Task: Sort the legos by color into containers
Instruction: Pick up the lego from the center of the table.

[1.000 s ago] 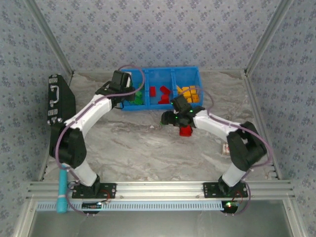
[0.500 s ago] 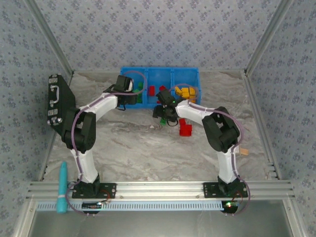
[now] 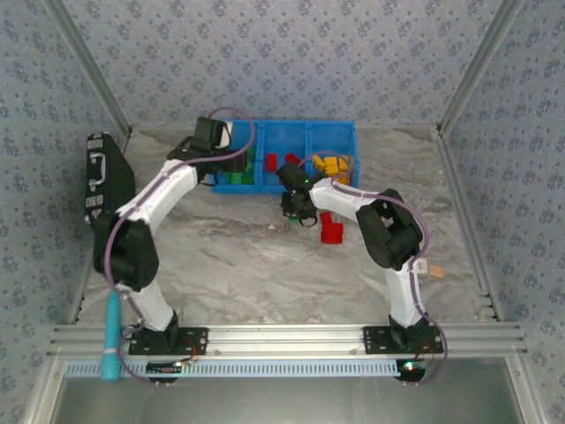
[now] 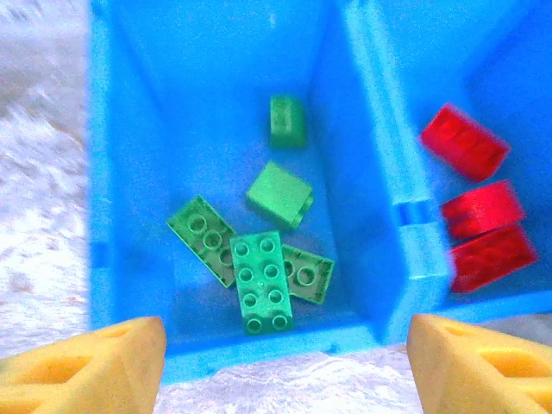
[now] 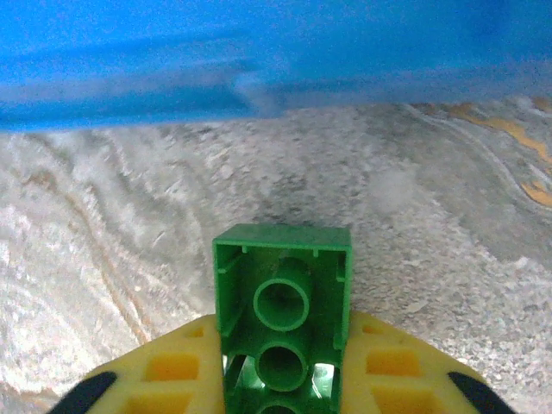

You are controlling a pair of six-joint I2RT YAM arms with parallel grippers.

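Note:
The blue bin (image 3: 287, 124) stands at the back of the table with its three containers side by side. My left gripper (image 4: 285, 371) is open above the left container (image 4: 216, 103), where several green legos (image 4: 261, 280) lie. Red legos (image 4: 479, 220) lie in the middle one, and orange-yellow legos (image 3: 334, 166) in the right one. My right gripper (image 5: 283, 379) is shut on a green lego (image 5: 283, 293), just above the table in front of the bin's wall (image 5: 259, 60). In the top view the right gripper (image 3: 296, 212) sits near two red legos (image 3: 331, 231) on the table.
A black case (image 3: 106, 177) leans at the left wall. A teal tool (image 3: 111, 336) lies by the near rail at the left. A small box (image 3: 433, 269) rests at the right, beside the right arm. Marbled tabletop stretches between the arms.
My left gripper has opened over the left container. My right arm swung left from the red legos and its gripper has shut on a green lego.

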